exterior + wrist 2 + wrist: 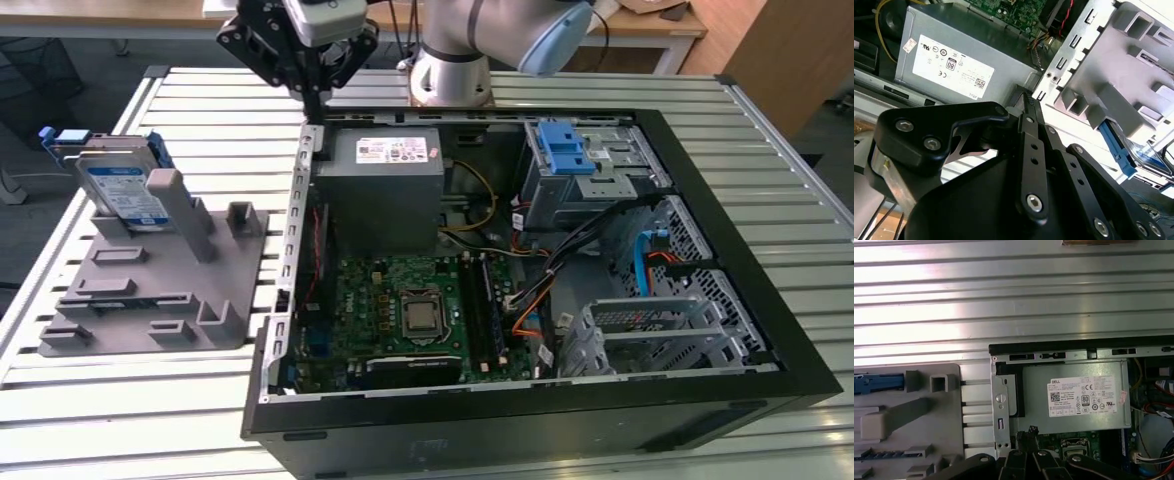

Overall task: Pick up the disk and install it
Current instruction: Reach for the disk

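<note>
Hovering gripper (315, 108): fingers pinched together, nothing between them. Tips above PC case (534, 412) wall on exterior view's left, just beside grey PSU box (387, 185). Disk (120, 190) stands on edge in grey fixture (147, 300) outside case, further to exterior view's left, well apart from gripper, no contact. Your handling read: rigid metal slab, prob. hefty for size, smooth faces likely slippery, internals shock-sensitive. Take hold across thin edges / blue rails (155, 150) near exposed upper end; avoid label face.
</note>
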Robot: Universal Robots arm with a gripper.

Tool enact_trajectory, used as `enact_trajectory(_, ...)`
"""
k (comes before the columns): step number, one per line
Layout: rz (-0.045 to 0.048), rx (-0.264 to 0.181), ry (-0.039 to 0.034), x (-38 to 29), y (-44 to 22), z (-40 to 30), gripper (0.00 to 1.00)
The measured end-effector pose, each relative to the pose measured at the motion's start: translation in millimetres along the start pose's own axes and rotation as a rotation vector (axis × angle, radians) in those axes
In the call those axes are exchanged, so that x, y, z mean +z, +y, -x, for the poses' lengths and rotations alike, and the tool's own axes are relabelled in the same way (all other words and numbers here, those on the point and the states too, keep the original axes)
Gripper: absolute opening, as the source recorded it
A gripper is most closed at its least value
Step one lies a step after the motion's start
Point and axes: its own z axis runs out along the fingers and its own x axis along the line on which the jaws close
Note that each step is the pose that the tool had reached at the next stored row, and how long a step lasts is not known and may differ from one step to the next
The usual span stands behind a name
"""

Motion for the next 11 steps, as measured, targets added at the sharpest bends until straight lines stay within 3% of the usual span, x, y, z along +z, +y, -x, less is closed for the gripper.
enact_trajectory(11, 0.0000, 0.000, 0.0001, 1.4, 4.0, -9.8, 0.11)
